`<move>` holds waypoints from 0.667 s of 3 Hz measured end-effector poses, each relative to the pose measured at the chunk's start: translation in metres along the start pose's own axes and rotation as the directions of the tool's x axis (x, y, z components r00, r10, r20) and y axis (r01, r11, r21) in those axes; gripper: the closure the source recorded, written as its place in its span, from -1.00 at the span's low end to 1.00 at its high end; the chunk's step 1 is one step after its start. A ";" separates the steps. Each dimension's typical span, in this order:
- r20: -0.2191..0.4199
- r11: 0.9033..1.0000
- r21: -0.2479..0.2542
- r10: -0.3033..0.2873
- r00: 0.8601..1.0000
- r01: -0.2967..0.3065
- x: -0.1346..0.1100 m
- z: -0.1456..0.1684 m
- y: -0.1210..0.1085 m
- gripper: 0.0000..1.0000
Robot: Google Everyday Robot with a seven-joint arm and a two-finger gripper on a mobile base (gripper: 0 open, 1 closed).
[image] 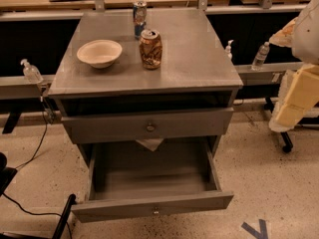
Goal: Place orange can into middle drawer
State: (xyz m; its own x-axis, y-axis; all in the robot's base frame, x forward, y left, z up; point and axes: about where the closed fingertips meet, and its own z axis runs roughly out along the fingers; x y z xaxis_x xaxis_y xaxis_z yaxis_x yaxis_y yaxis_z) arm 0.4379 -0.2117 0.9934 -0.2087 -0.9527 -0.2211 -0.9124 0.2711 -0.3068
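Camera view shows the gripper (288, 112) at the right edge, well apart from the orange can (150, 49), its width impossible to tell; the can stands upright on the worktop (199, 59), ungrasped, so next comes a reach and grasp, then the open middle drawer (154, 180)

There's the orange can (150, 49) upright on the tabletop (199, 59) at upper centre, white bowl (99, 53) just left, middle drawer (149, 178) standing open, arm (299, 91) at right edge, hand in frame.
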 end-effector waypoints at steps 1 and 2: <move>0.000 1.000 0.000 0.000 1.000 0.000 0.000 0.000 0.000 -1.00; 0.030 0.999 0.029 -0.037 0.999 0.036 -0.011 0.006 -0.028 -1.00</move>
State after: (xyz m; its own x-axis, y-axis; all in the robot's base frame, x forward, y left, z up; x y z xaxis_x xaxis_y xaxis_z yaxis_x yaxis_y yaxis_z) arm 0.4683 -0.2080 0.9991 -0.1646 -0.9574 -0.2371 -0.9086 0.2408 -0.3412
